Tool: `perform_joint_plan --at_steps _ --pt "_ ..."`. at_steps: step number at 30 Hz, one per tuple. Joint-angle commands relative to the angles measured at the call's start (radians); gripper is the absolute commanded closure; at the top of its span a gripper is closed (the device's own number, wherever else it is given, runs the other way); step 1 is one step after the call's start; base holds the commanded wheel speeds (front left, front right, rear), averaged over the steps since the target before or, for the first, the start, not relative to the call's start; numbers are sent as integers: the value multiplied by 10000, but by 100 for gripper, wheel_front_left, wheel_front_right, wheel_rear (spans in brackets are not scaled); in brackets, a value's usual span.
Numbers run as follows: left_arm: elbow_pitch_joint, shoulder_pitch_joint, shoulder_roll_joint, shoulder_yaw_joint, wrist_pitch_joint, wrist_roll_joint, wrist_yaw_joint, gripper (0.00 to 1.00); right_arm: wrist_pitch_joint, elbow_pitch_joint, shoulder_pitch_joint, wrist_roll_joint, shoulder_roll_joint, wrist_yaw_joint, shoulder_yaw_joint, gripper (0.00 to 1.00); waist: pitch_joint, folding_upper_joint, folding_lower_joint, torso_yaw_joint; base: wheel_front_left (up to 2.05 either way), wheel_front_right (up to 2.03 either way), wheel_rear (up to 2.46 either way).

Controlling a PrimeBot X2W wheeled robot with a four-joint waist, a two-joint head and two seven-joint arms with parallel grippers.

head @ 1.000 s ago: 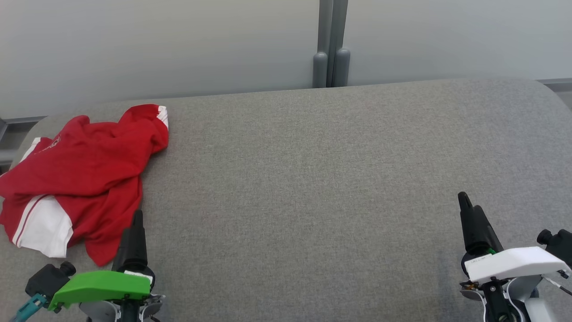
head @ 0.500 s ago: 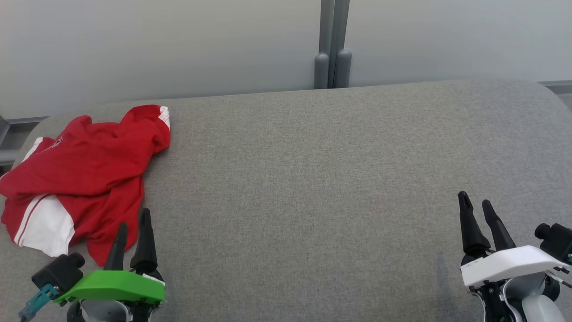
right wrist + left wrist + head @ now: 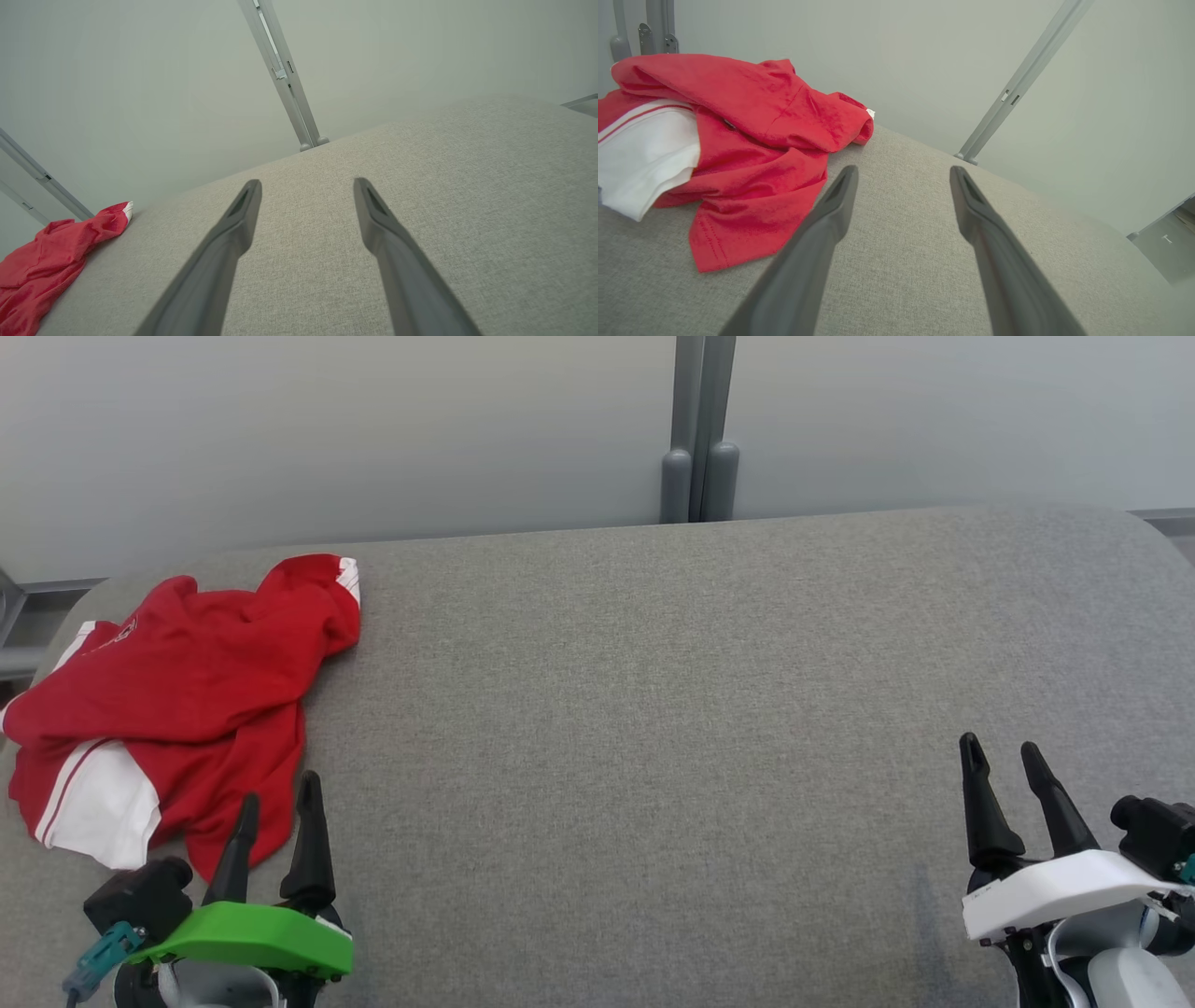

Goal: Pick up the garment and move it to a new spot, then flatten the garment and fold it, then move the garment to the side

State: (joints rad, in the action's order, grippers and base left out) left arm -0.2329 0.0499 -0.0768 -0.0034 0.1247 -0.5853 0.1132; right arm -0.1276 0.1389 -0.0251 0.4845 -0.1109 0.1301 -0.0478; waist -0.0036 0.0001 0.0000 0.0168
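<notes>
While the garment [image 3: 177, 691] lies crumpled at the far left of the grey cloth-covered desk [image 3: 653, 709], the pick-up looks, to my judgement, not yet begun. From the head view it is a red, shirt-like piece with white panels and thin striping, heaped in loose folds, with one hem corner trailing toward the left gripper [image 3: 280, 789]. That gripper's fingers are spread and empty, with their tips at the hem. I cannot tell whether they touch it. The right gripper [image 3: 1001, 744] sits well apart at the lower right, its fingers also spread and empty.

Seen from the left wrist, the garment [image 3: 752, 140] fills the upper left. Its stitched hem lies flat on the desk [image 3: 901, 261] beside the nearer finger of the left gripper [image 3: 903, 169], and a white panel is tucked under a red fold. A good grasp would swing the fingers toward the heap and close on a raised, thick fold rather than on the flat hem, so the cloth lifts together and the tips do not catch the desk cover.

Through the right wrist view, the right gripper [image 3: 306, 181] holds its fingers parted over bare desk [image 3: 467, 186], with the garment [image 3: 51, 252] a small red heap at the lower left. The open middle looks suited as the new spot.
</notes>
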Motion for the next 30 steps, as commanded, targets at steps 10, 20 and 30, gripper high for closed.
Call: perform_joint_plan --at_steps 10,20,30 --pt "85 -108 -208 -124 360 1394 -46 0 -369 -152 18 -1324 -186 6 -60 0 -35 -1 0 21 0 0 0" --pt "103 -135 -266 -249 605 2383 -34 0 -607 -196 120 -2325 -225 6 -96 0 -24 -1 0 18 0 0 0" --pt "20 -196 -312 -349 836 3270 -8 0 -827 -84 175 -3011 -145 7 -305 0 -37 -1 0 43 0 0 0"
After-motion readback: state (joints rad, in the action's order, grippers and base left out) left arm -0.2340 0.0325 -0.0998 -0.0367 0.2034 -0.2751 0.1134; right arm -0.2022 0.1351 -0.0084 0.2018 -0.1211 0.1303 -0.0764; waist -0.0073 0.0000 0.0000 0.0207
